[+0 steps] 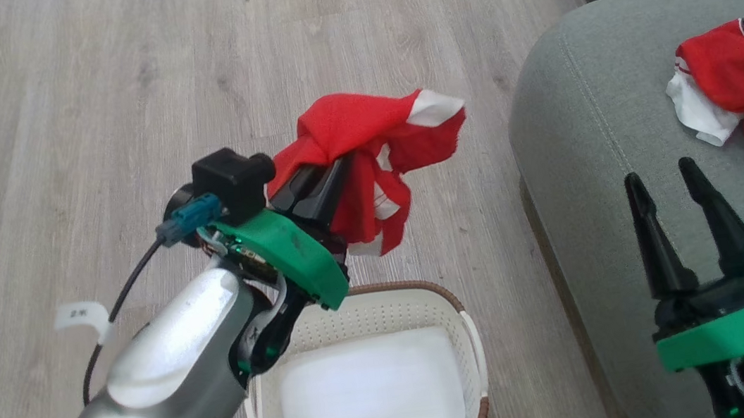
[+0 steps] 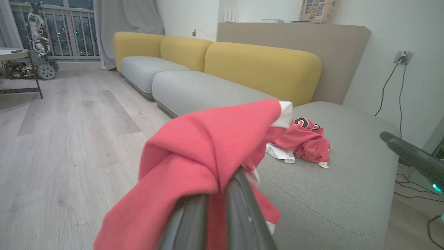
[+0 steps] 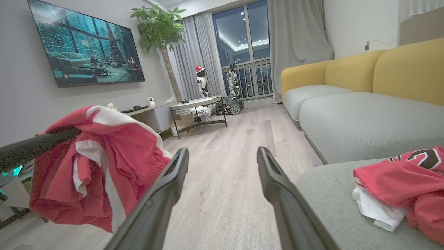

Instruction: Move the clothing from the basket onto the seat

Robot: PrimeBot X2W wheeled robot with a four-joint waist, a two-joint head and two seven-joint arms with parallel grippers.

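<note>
Thin, limp clothing (image 1: 361, 121) hangs pinched mid-bunch in the left gripper (image 1: 332, 171) (probably light, slippery), seat (image 1: 585, 154) rightward; right gripper (image 1: 659, 175) spread, empty.

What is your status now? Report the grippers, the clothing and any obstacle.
Left gripper shut on red garment, held clear of basket. Right gripper open, empty, over seat. Second garment lies on seat. No obstacle seen.

clothing (image 1: 362, 132): red, white panels | basket (image 1: 459, 312): white, brown rim | seat (image 1: 577, 141): grey-green
</note>
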